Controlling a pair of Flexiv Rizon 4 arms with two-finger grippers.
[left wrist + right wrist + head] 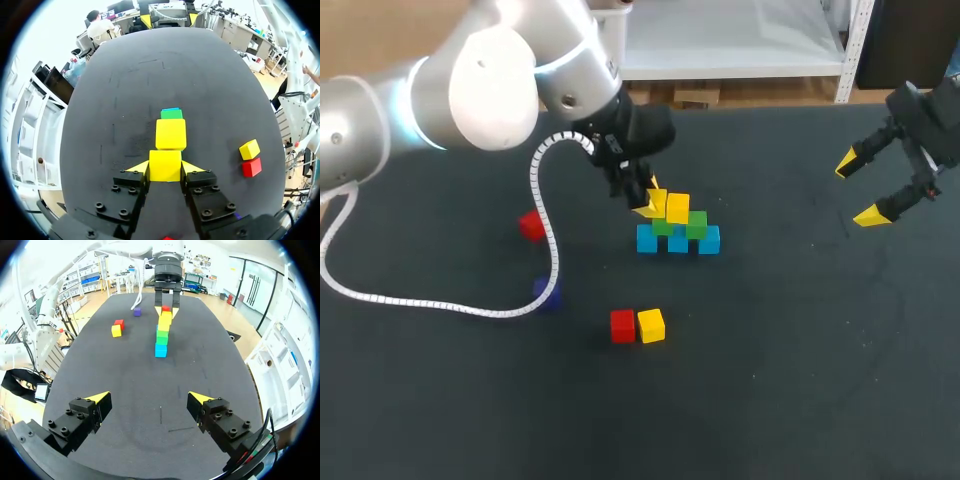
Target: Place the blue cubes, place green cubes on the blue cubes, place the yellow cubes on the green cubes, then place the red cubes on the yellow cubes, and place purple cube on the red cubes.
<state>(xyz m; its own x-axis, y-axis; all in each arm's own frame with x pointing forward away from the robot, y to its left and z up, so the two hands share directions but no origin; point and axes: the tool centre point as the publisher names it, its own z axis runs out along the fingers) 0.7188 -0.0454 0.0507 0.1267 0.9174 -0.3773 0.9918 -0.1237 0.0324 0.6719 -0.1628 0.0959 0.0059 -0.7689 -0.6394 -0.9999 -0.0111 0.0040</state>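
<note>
Left side: our left jaws are clenched on a yellow cube (165, 165), with one yellow tip on each side of it.
Held cube's place: over the pile, just beside the second yellow cube (678, 208) and above the green cubes (696, 223). We cannot tell whether it rests on them.
Pile: three blue cubes (709, 240) in a row on the worktop (800, 380), two green ones on top of them.
Right side: our right jaws are released and hold nothing, well apart from the pile.
Loose pair: a red cube (622, 325) touches a third yellow cube (651, 325), nearer us than the pile.
Others: another red cube (531, 225) and the purple cube (546, 292) lie by our left arm's cable (553, 255).
</note>
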